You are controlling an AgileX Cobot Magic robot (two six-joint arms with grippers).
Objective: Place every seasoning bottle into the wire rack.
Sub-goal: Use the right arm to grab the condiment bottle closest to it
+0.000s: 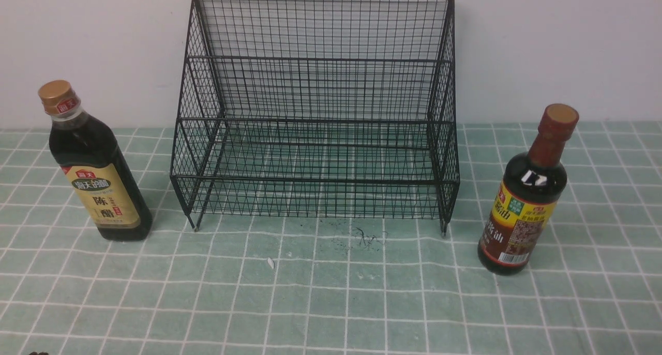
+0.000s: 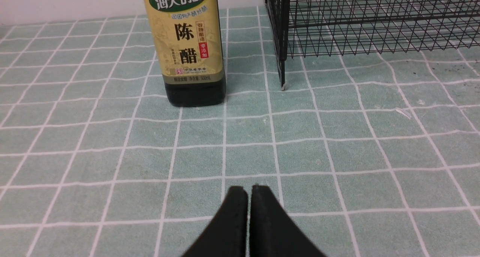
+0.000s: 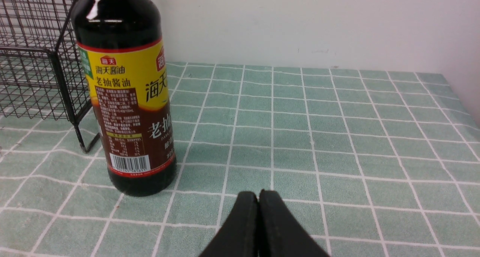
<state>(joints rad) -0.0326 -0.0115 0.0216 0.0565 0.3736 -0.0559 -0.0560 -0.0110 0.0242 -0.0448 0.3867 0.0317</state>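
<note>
The black wire rack (image 1: 315, 117) stands empty at the back middle of the table, against the wall. A squarish dark bottle with a gold cap and tan-yellow label (image 1: 98, 174) stands upright to its left. A round dark bottle with a reddish-brown neck and yellow-red label (image 1: 522, 205) stands upright to the rack's right. In the left wrist view my left gripper (image 2: 249, 191) is shut and empty, some way short of the squarish bottle (image 2: 187, 47). My right gripper (image 3: 258, 195) is shut and empty, some way short of the round bottle (image 3: 129, 99). Neither arm shows in the front view.
A green checked cloth (image 1: 331, 303) covers the table. Dark specks (image 1: 364, 236) and a small white scrap (image 1: 270, 263) lie on it before the rack. A rack leg (image 2: 282, 85) stands near the squarish bottle; another leg (image 3: 83, 146) stands by the round bottle. A white wall (image 1: 558, 44) rises behind.
</note>
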